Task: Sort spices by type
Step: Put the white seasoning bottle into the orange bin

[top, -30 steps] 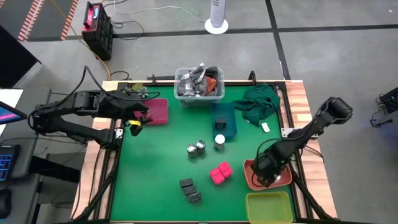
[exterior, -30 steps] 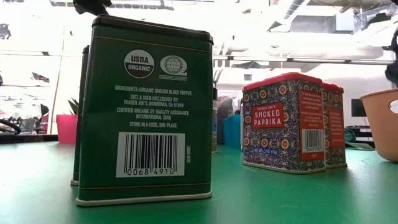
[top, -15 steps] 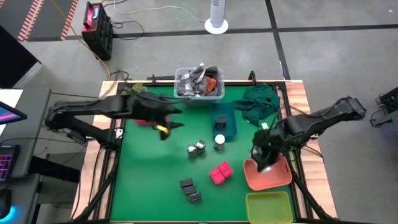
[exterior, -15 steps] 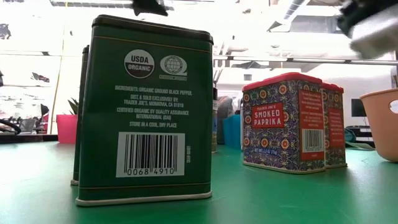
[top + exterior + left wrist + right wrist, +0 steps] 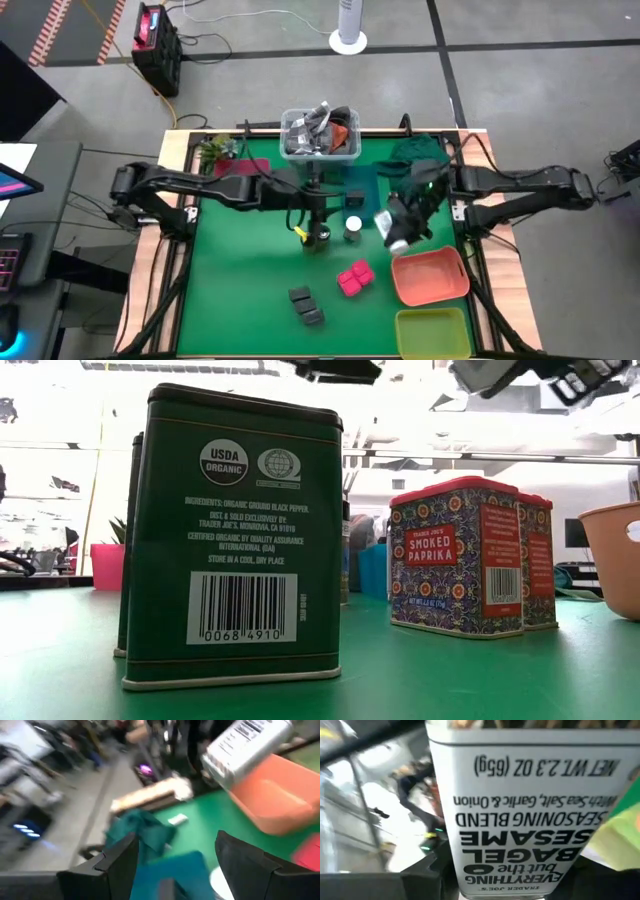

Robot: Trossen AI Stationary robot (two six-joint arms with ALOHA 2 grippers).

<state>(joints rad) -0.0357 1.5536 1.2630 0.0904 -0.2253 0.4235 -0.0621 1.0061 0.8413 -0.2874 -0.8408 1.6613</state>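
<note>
Spices mostly unsorted, you see from the high view: two dark round jars (image 5: pixel 316 237) and a white-capped round jar (image 5: pixel 353 228) at centre, bright pink paprika tins (image 5: pixel 354 278) and dark grey pepper tins (image 5: pixel 306 307) lower centre. Orange tray (image 5: pixel 431 277) and yellow-green tray (image 5: pixel 432 333) at lower right hold nothing. Left gripper (image 5: pixel 308 214) hovers over the dark jars, fingers parted, empty. Right gripper (image 5: pixel 405 215) pinches a white seasoning jar (image 5: pixel 394 226) high above the table, beyond the orange tray's back left corner.

Low view: green pepper tin (image 5: pixel 236 540) left, paprika tin (image 5: pixel 458 556) right, both untouched.

Left wrist view: the white jar (image 5: pixel 247 747) hangs near the orange tray (image 5: pixel 280 800).

Right wrist view: the held jar's label (image 5: pixel 535 820) fills the frame.
</note>
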